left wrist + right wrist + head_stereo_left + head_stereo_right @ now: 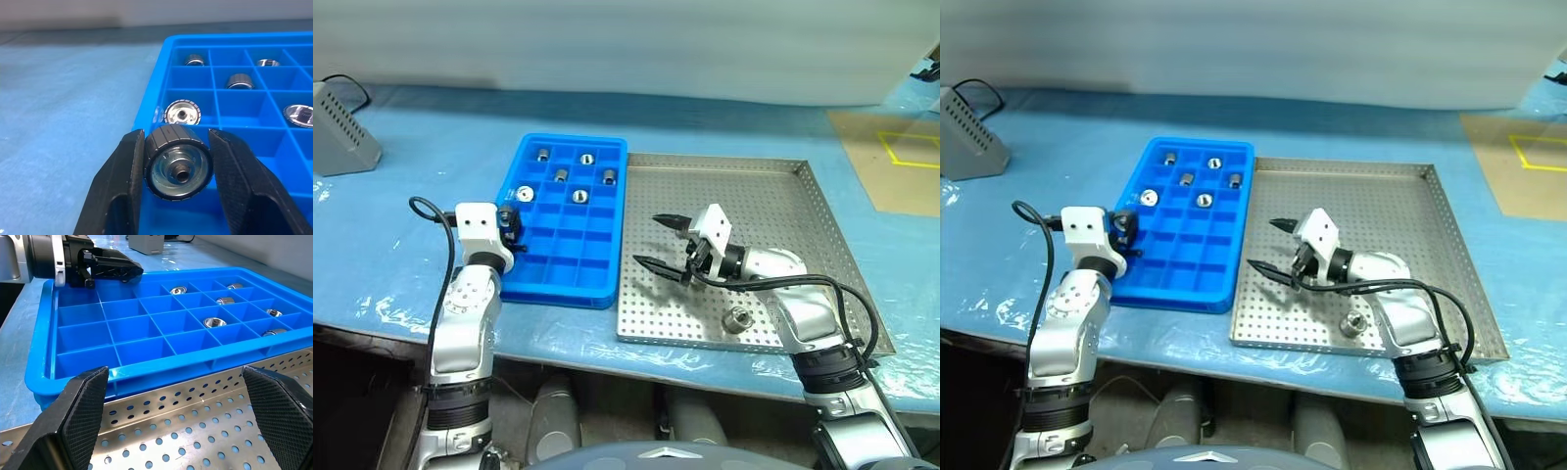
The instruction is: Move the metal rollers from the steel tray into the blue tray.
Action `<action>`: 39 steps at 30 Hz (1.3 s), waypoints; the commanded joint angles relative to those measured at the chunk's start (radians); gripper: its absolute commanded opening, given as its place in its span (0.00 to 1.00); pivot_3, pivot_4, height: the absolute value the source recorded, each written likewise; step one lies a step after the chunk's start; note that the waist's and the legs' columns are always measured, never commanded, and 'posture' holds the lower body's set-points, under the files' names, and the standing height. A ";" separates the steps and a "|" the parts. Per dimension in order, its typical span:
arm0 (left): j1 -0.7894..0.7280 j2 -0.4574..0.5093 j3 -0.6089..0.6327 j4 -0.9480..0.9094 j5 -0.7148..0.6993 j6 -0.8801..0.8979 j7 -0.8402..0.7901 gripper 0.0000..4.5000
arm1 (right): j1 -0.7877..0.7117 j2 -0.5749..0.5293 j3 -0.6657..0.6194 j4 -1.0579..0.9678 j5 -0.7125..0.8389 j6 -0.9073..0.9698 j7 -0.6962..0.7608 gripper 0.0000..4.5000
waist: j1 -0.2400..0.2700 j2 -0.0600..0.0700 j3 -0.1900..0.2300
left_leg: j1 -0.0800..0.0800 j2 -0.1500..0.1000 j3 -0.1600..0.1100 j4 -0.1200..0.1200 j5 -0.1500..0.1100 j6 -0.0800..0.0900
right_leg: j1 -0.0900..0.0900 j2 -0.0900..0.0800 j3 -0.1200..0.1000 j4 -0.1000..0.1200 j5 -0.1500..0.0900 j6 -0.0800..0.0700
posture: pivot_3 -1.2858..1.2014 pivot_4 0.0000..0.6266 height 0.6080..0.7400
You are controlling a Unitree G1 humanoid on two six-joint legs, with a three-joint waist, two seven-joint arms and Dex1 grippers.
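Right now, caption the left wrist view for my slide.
Left claw gripping a metal roller at the blue tray edge, other rollers already sitting in compartments.

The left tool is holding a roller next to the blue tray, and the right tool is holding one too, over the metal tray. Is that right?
Not quite. The right tool is open and empty over the steel tray, as the right wrist view shows. The left tool does hold a roller by the blue tray.

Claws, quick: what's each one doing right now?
Left claw: shut on a metal roller, at the blue tray.
Right claw: open, empty, over the steel tray.
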 commanded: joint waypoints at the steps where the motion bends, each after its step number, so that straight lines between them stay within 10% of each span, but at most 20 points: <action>1: 0.023 -0.004 0.005 -0.040 -0.016 0.020 0.005 0.37 | -0.015 -0.003 0.000 -0.019 0.017 -0.006 0.007 1.00 | 0.004 0.000 0.000 | 0.000 0.000 0.000 0.000 0.000 0.000 | 0.000 0.000 0.000 0.000 0.000 0.000 | 0.48 0.24 1.00; 8: 0.032 0.001 -0.003 -0.036 -0.030 0.043 0.002 0.37 | -0.002 -0.005 0.000 -0.037 0.017 -0.001 -0.003 1.00 | 0.007 0.000 0.000 | 0.000 0.000 0.000 0.000 0.000 0.000 | 0.000 0.000 0.001 0.000 0.000 0.000 | 0.47 0.24 1.00; 17: -0.006 -0.005 -0.010 -0.010 -0.070 0.026 -0.021 0.99 | 0.026 -0.012 -0.014 -0.068 0.015 0.007 -0.034 1.00 | -0.003 0.000 0.000 | 0.003 0.000 0.000 0.000 0.001 -0.002 | 0.000 0.001 0.001 0.002 -0.001 0.001 | 0.45 0.24 1.00; 30: -0.201 0.076 -0.122 0.081 -0.181 -0.082 -0.329 0.99 | -0.003 -0.035 -0.129 0.022 0.008 0.008 -0.153 1.00 | -0.016 0.000 0.000 | 0.002 0.000 0.000 0.000 0.001 -0.002 | 0.000 0.001 0.002 0.002 0.000 0.000 | 0.41 0.24 1.00; 39: -0.503 0.067 -0.244 0.473 -0.170 -0.187 -0.582 0.99 | 0.017 -0.068 -0.176 0.000 0.016 0.017 -0.173 1.00 | -0.021 0.000 0.000 | 0.004 -0.001 0.002 0.002 0.002 -0.002 | 0.001 0.001 0.004 0.005 0.001 0.000 | 0.37 0.24 1.00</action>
